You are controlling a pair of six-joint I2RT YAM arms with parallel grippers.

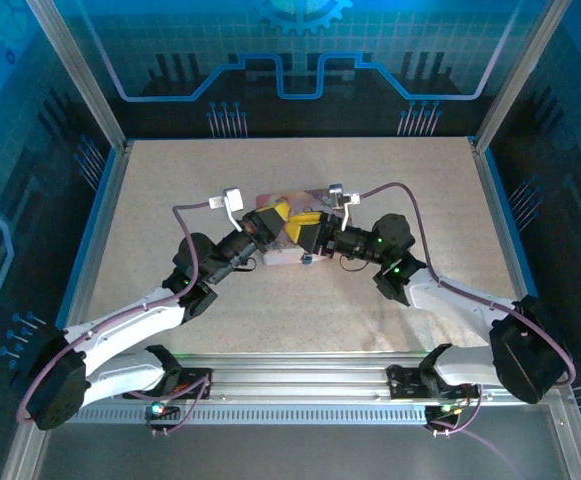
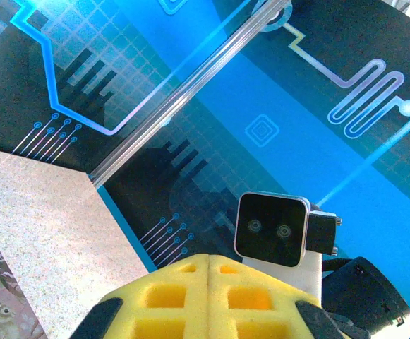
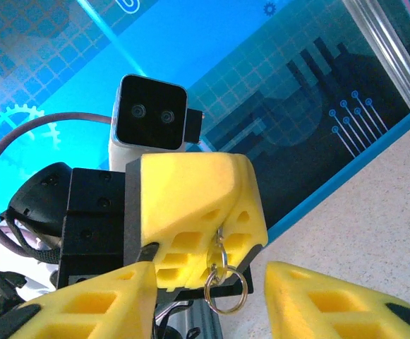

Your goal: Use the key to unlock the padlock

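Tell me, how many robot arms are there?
2. The left arm comes in from the bottom left of the top view, the right arm from the bottom right; they meet at the middle of the table. None seems hidden.

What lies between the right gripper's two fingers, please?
In the right wrist view, the shut left gripper shows in that gap, a small metal ring hanging from its yellow tips.

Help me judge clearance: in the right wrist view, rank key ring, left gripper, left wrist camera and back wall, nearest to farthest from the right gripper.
1. key ring, low centre, between the right gripper's open fingers.
2. left gripper, just behind, shut on the ring's top.
3. left wrist camera, above and behind it.
4. back wall, farthest, upper background.
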